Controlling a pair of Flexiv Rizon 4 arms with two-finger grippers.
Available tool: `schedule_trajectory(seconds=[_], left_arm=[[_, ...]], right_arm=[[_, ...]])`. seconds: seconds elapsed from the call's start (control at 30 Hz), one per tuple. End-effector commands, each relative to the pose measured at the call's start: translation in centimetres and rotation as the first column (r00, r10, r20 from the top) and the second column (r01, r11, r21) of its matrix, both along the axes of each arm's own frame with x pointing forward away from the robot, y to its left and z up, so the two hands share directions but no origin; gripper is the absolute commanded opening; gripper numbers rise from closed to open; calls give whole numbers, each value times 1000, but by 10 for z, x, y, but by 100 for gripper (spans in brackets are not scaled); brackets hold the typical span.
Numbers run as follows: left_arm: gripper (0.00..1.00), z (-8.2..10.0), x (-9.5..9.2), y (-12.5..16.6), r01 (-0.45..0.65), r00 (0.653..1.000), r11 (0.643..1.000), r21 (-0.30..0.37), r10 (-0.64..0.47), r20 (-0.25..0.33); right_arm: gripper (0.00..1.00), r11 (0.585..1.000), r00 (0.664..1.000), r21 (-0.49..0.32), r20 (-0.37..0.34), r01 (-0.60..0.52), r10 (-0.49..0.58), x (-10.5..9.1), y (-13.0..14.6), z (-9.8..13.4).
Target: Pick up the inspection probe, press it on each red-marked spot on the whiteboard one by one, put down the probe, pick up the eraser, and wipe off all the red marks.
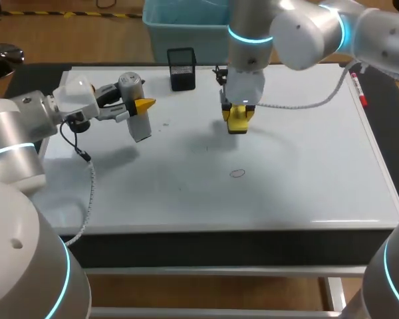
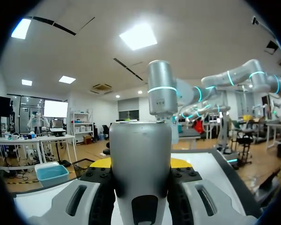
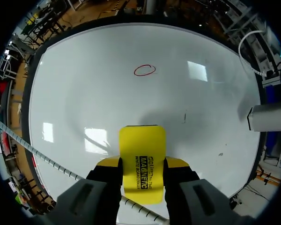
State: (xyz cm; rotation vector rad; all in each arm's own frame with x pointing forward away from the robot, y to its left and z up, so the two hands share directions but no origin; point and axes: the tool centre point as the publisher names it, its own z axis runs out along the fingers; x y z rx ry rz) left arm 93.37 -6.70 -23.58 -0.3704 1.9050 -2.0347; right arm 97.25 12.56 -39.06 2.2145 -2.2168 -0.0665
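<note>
Overhead, the whiteboard [image 1: 306, 186] appears as a smooth, glossy white rectangle with a thin pale frame, covering most of the dark table. The left gripper [image 1: 141, 106] is clamped on the inspection probe [image 1: 140, 126], a grey cylinder with a dull metallic sheen, held tilted above the board's left part and casting a soft shadow below it. In the left wrist view the probe [image 2: 140, 164] stands as a rounded column between the two fingers, whose yellow tips press it from either side.

The right gripper [image 1: 239, 114] grasps the eraser [image 1: 239, 124], a bright yellow block, over the board's far middle. In the right wrist view the eraser [image 3: 142, 159] shows as a flat rectangle with rounded corners and black print on its face, pinched between both fingers (whether it touches the board cannot be told).

One red mark [image 1: 237, 173], a thin oval outline, lies on the board ahead of the eraser and apart from it [image 3: 144, 70].

A black mesh pen holder [image 1: 181, 68] stands near the board's far edge; a red marker [image 1: 359, 90] lies along its right edge. A white coiled cable [image 1: 306, 103] trails from the right arm.
</note>
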Motion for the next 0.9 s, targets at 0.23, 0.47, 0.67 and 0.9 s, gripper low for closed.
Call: schedule_trajectory(seconds=[0.23,0.47,0.67,0.9], left_arm=[[0,0,0,-1,-3,1000,1000,-1,3,2],[0,0,0,-1,-3,1000,1000,-1,3,2],[0,0,0,-1,-3,1000,1000,-1,3,2],[0,0,0,-1,-3,1000,1000,-1,3,2]], right_arm=[[0,1000,1000,-18,-21,-12,12,12,10,-18],[0,1000,999,-19,-35,-13,13,9,3,-31],[0,1000,999,-22,-54,-4,3,8,-5,-41],[0,999,998,-35,-55,39,-41,18,-27,-44]])
